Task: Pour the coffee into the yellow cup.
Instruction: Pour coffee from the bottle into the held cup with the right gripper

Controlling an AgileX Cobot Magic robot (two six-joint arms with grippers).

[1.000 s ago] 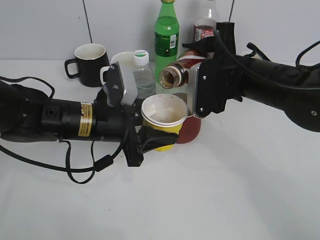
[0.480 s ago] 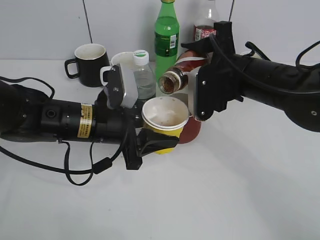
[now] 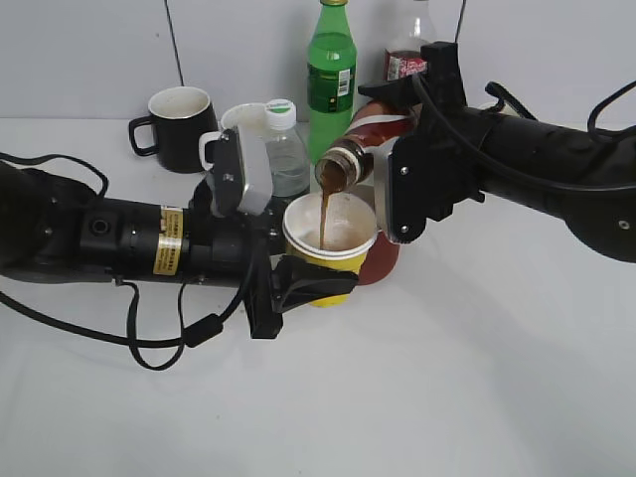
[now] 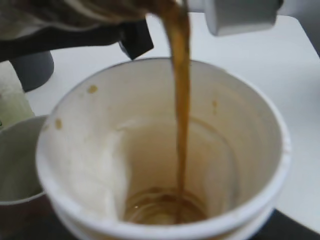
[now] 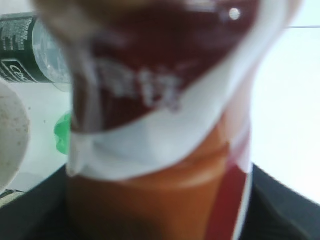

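We see the left gripper (image 3: 303,283) clamped around the lower body of the yellow cup (image 3: 329,238), holding it upright above the white bench (image 3: 447,378), its dark fingers (image 3: 320,274) wrapped on the cup's near side. Just above and to the right of that gripper, the right gripper (image 3: 383,149) is closed on the coffee bottle (image 3: 363,139), which is tipped steeply with its open mouth pointing down and to the left, right over the cup's rim. A thin brown stream of coffee (image 3: 323,221) falls from the mouth into the cup. In the left wrist view the stream (image 4: 181,115) runs down the middle of the white interior of the cup (image 4: 100,150) and meets a shallow brown pool (image 4: 165,207) at the bottom; a few brown splashes dot the inner wall. The right wrist view is filled by the blurred bottle (image 5: 165,115), its dark red and white label close to the lens and brown liquid showing below it; we cannot make out the gripper's fingers there. Behind the left gripper stand a small clear water bottle (image 3: 284,149), a white mug (image 3: 234,124) and a black mug (image 3: 179,124). Behind the right gripper rise a green bottle (image 3: 331,75) and a cola bottle (image 3: 407,55). A dark red mug (image 3: 383,260) sits just right of the held cup, below the right gripper.
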